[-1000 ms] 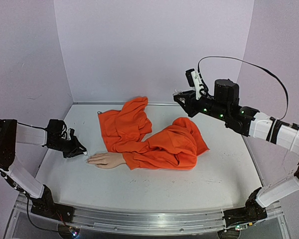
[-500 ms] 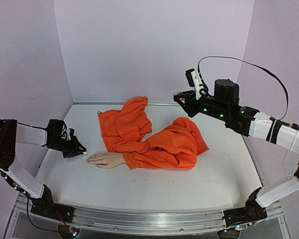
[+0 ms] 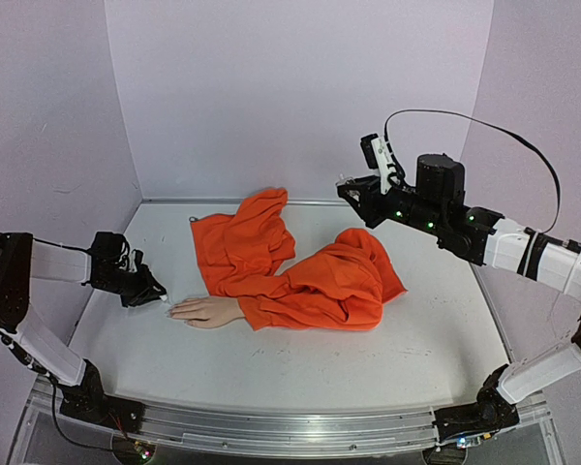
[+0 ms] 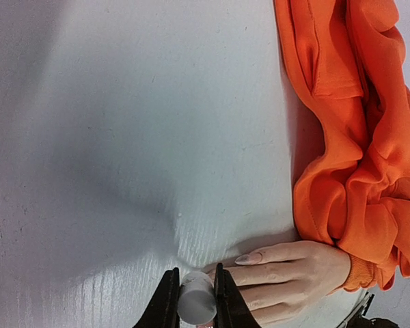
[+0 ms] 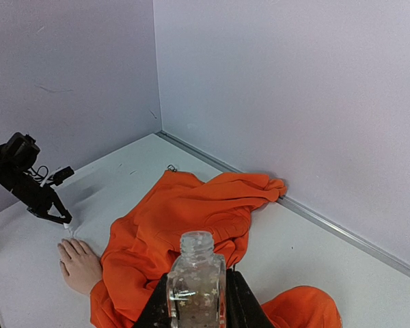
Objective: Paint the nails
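Observation:
The pale mannequin hand point(image 3: 205, 311) lies flat on the white table, its wrist in an orange sleeve point(image 3: 300, 291). In the left wrist view one long nail point(image 4: 249, 258) shows on a finger of the hand point(image 4: 294, 270); the other nails are hidden or too small to tell. My left gripper point(image 4: 195, 292) is shut on a white brush cap point(image 4: 195, 304), low over the table right at the fingertips point(image 3: 174, 309). My right gripper point(image 5: 196, 304) is shut on a small clear glass bottle point(image 5: 196, 277) with no cap, held high above the garment at the back right point(image 3: 352, 191).
The orange garment point(image 3: 261, 247) spreads over the middle and back of the table. Lilac walls close the back and both sides. The left arm point(image 5: 20, 179) shows far left in the right wrist view. Bare table point(image 3: 300, 363) lies in front of the hand.

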Motion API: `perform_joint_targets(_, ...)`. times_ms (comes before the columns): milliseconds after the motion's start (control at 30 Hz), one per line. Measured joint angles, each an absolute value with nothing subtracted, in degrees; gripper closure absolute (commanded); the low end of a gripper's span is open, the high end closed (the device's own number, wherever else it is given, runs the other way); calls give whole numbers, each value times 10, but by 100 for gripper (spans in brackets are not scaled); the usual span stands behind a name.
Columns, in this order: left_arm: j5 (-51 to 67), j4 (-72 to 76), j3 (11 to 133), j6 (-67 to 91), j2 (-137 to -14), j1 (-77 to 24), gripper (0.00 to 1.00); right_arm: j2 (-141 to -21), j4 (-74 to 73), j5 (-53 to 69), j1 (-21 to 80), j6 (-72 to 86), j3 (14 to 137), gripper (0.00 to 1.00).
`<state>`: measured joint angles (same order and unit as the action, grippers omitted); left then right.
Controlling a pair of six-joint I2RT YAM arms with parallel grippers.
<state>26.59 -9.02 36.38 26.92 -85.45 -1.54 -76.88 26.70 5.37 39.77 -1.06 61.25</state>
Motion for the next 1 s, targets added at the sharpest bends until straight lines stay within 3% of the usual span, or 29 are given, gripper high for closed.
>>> perform_joint_targets(400,252,-133,366,254,-802,-15,100,-769,267,54,398,-11,613,100)
perform_joint_targets(1000,305,-103,375,257,-839,-15,100,-769,267,55,398,-11,613,100)
